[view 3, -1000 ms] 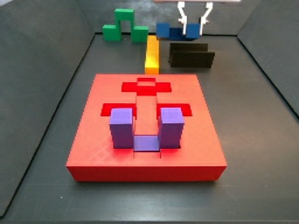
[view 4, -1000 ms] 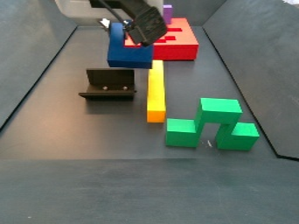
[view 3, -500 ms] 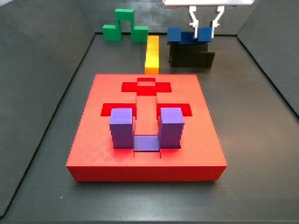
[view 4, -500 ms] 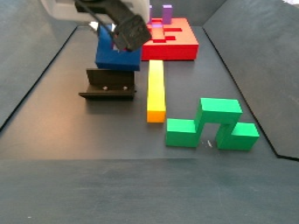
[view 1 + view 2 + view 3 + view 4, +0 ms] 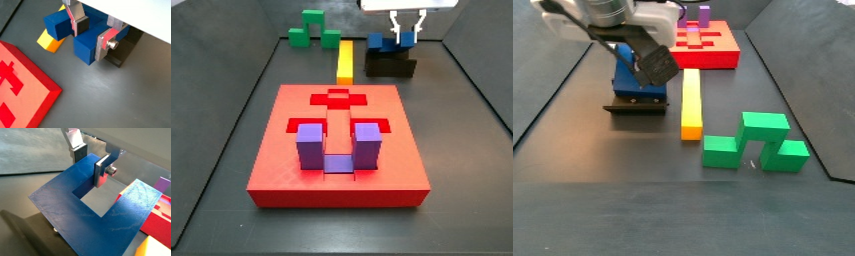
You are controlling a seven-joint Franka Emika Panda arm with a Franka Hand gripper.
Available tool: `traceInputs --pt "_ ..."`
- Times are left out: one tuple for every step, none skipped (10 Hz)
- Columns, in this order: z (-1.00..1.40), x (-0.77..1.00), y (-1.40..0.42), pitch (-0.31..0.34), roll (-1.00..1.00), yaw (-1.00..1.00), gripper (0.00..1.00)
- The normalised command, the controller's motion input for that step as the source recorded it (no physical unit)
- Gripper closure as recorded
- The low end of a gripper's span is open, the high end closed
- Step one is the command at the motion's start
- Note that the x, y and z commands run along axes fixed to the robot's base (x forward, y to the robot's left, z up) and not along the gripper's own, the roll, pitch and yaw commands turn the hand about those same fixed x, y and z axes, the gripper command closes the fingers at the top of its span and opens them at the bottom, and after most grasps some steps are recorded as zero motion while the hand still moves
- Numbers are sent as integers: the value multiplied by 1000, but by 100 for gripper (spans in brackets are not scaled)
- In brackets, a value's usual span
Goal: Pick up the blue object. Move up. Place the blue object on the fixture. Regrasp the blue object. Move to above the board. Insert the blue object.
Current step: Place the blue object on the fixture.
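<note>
The blue object (image 5: 382, 42) is a dark-blue U-shaped block held above the black fixture (image 5: 392, 67) at the back right in a side view. It also shows over the fixture (image 5: 636, 103) in a side view (image 5: 631, 72). My gripper (image 5: 405, 40) is shut on one prong of it. In both wrist views one finger is outside the prong and one is in the notch: gripper (image 5: 91, 40) on the block (image 5: 83, 47), gripper (image 5: 90, 169) on the block (image 5: 67, 213). The red board (image 5: 291, 175) lies in front, apart from the gripper.
A purple U-shaped block (image 5: 311, 148) stands in a recess of the board. A yellow bar (image 5: 691, 103) lies beside the fixture. Green blocks (image 5: 754, 140) sit past the bar. Dark walls ring the floor.
The gripper has carried the blue object sideways and down, from beside the fixture to above it.
</note>
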Motion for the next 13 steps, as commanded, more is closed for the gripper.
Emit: traceInputs --pt "-46 14 -3 -169 -457 -97 100" --pt "0 57 0 -200 -597 -146 100" --pt "0 11 146 -117 -497 -129 100" --pt "-14 74 151 -89 -409 -97 100" --pt "-60 69 14 -71 -163 -94 100" --pt "-91 103 0 -23 0 -123 100" --pt "-146 186 -3 0 157 -171 100" --pt "-166 209 0 0 254 -177 100" --pt "-206 220 0 0 349 -149 100" --pt "-243 189 0 3 437 -126 100" --pt "-234 160 0 14 443 -129 100" --pt "-217 77 0 0 383 -94 100" --pt "-234 26 0 0 326 -43 100"
